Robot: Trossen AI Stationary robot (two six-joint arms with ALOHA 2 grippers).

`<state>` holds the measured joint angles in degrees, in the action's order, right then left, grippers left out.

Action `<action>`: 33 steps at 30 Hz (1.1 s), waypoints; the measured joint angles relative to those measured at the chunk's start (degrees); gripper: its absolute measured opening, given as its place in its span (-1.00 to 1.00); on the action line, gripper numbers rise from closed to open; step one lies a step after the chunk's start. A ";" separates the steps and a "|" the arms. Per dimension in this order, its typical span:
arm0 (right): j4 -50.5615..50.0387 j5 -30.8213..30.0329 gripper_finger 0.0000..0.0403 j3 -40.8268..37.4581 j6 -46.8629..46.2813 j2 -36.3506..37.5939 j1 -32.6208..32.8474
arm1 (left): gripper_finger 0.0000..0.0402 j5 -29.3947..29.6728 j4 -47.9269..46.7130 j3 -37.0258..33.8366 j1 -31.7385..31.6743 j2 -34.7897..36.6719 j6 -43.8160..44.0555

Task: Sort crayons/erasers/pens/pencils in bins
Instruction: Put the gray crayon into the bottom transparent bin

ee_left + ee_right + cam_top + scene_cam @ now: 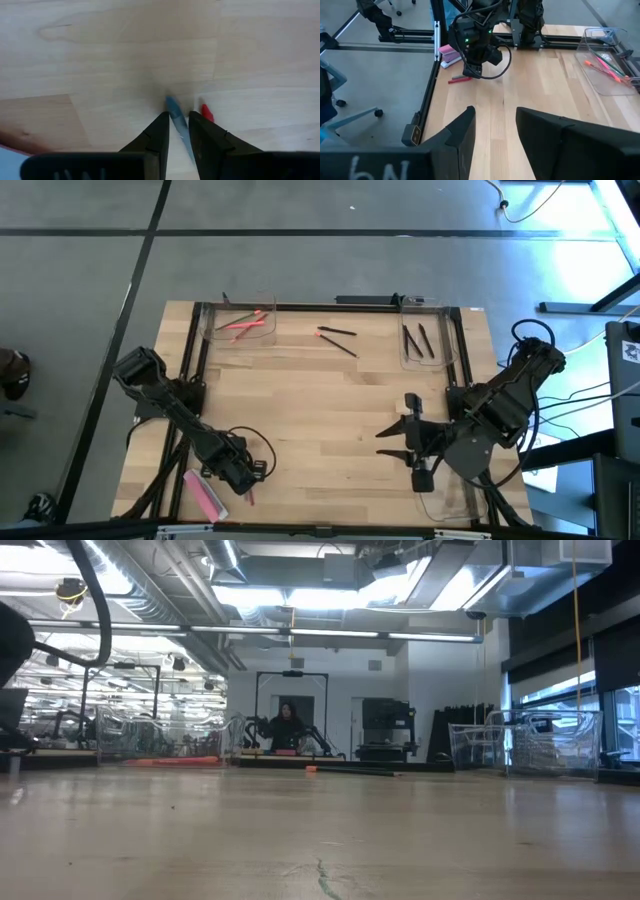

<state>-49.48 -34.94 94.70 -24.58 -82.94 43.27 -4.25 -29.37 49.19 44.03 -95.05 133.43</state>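
My left gripper (pixel 178 116) points down at the table's near left part (pixel 238 475). It is open by a narrow gap, with one finger on each side of a blue pencil (pixel 173 106) lying on the wood. A red pencil (pixel 206 112) lies just outside one finger (pixel 460 79). My right gripper (pixel 495 131) hangs open and empty above the table's right side (pixel 400 442). The far left bin (pixel 240 322) holds pencils (pixel 248 325). The far right bin (pixel 424 340) holds pens (pixel 418 338). My left gripper comes at the blue pencil from above, and the pencil's shaft (pixel 176 116) runs through the gap between its fingers. The pencil lies flat on the table. Whether the fingers touch it, I cannot tell.
A flat pink eraser (pixel 205 493) lies at the near left corner, close to my left gripper. A crayon (pixel 326 332) and a pen (pixel 343 346) lie loose at the far middle. A third bin (pixel 450 502) stands near right, under my right arm. A person (pixel 285 725) stands far behind the table.
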 joint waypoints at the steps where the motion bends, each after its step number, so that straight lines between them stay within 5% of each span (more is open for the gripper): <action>1: -0.01 0.00 -0.29 -0.01 0.01 0.00 -0.09 | -0.66 -0.13 0.03 0.02 0.00 -0.11 0.00; 14: -0.01 -0.02 -0.29 -0.02 1.09 0.00 -1.27 | -0.68 -0.87 -0.96 0.04 -0.02 -0.17 2.05; 24: -0.01 0.02 -0.29 -0.02 1.09 0.00 -1.27 | -0.96 -1.05 -1.35 0.11 -0.02 -0.15 1.22; 33: -0.03 0.07 -0.29 -0.02 1.09 0.00 -1.27 | -0.99 -0.40 -1.33 0.11 0.00 -0.13 -0.39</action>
<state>-49.52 -34.87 94.67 -23.49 -82.94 42.00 -4.65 -30.70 49.30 44.03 -95.18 133.04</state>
